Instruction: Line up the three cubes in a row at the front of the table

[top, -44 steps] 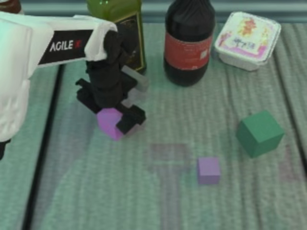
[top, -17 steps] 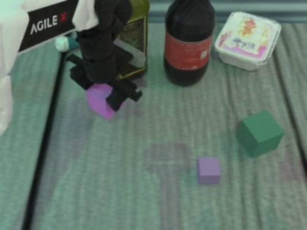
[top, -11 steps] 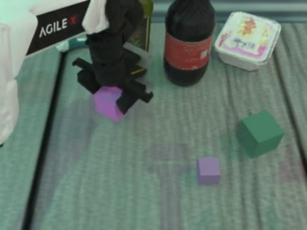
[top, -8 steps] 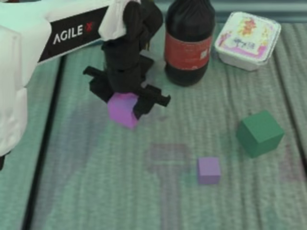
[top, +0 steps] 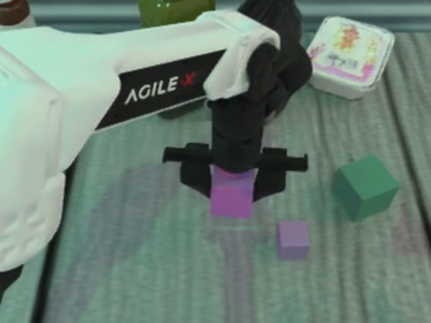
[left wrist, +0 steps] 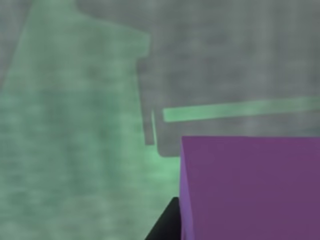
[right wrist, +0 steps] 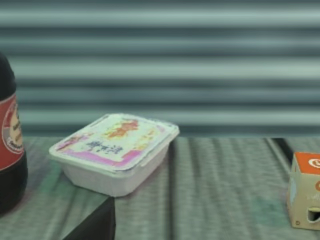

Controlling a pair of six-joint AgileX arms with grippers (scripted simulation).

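Note:
My left gripper (top: 231,183) is shut on the magenta-pink cube (top: 232,196) near the middle of the table (top: 135,269), with a black finger on each side of it. The cube hangs a little above the planks; its shadow lies beneath. In the left wrist view the cube (left wrist: 250,190) fills the corner beside one dark fingertip (left wrist: 167,225). The small lavender cube (top: 293,239) lies just right of it and nearer the front. The larger green cube (top: 364,186) rests farther right. My right arm is out of the top view; one dark finger (right wrist: 97,226) shows, set wide.
A white lidded food tub (top: 350,52) stands at the back right and also shows in the right wrist view as the tub (right wrist: 115,150). A dark red-labelled bottle (right wrist: 7,145) and an orange carton (right wrist: 305,195) flank it. A green bottle (top: 172,10) stands behind my left arm.
My left arm has carried the magenta-pink cube from the back left, near the bottles, rightward and forward to the middle, beside the lavender cube. The other two cubes have not moved.

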